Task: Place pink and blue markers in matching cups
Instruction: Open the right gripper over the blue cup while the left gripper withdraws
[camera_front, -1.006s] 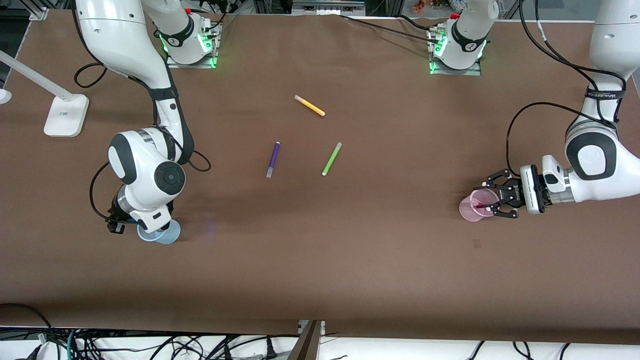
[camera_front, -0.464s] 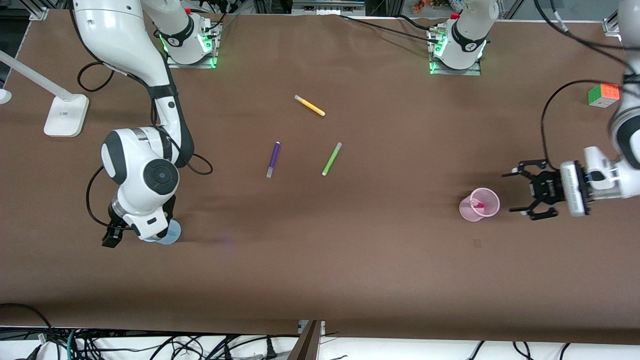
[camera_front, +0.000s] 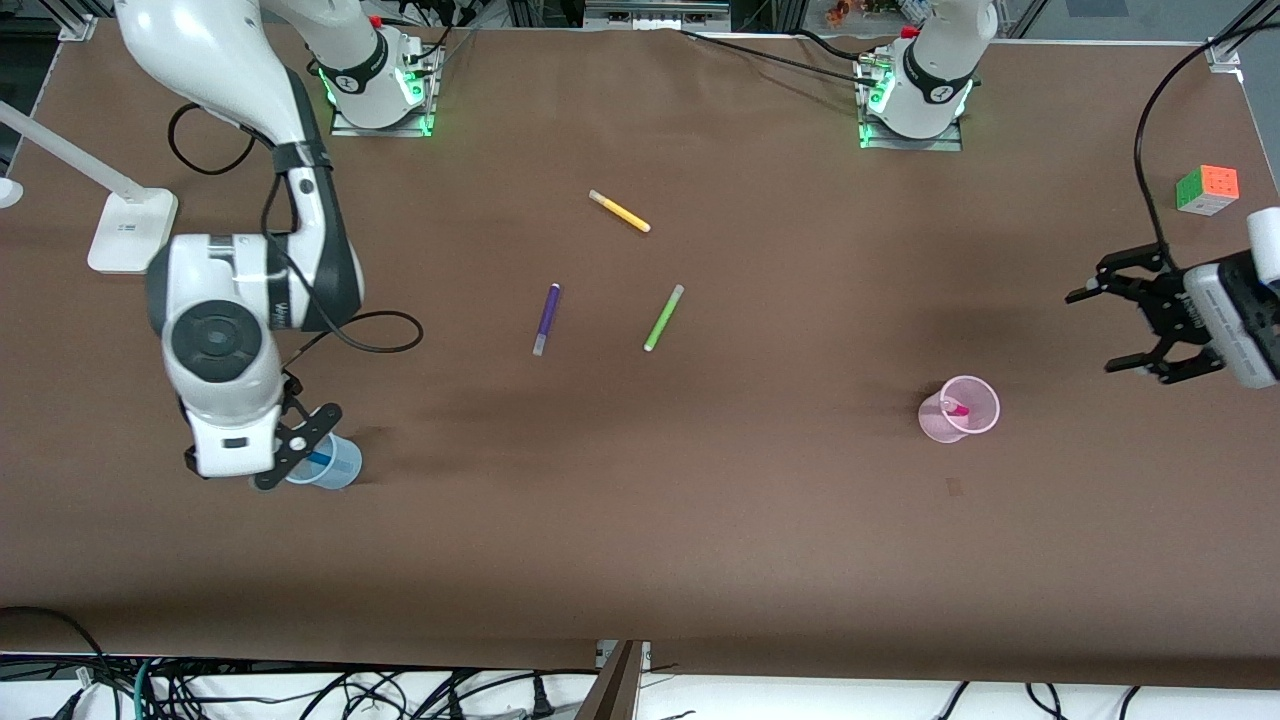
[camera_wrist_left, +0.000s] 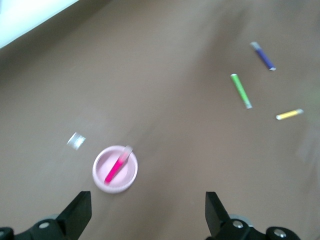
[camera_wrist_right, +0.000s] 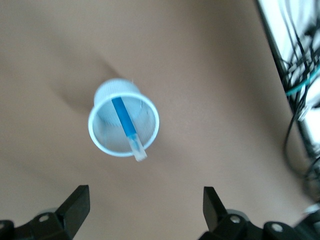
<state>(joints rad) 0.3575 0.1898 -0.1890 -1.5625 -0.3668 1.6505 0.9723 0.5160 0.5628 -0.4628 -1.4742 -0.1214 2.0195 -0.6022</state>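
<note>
The pale pink cup stands upright toward the left arm's end of the table, with the pink marker leaning inside it. It also shows in the left wrist view, with the marker in it. My left gripper is open and empty, up in the air and apart from the cup. The pale blue cup stands upright toward the right arm's end, with the blue marker inside. In the right wrist view the cup holds the marker. My right gripper is open and empty above it.
A purple pen, a lime green pen and a yellow pen lie mid-table. A colour cube sits near the left arm's end. A white lamp base stands near the right arm's end.
My left gripper has drawn away from the pink cup toward the left arm's end, leaving the pink marker inside. My right gripper has risen off the blue cup, so the blue marker now shows in it.
</note>
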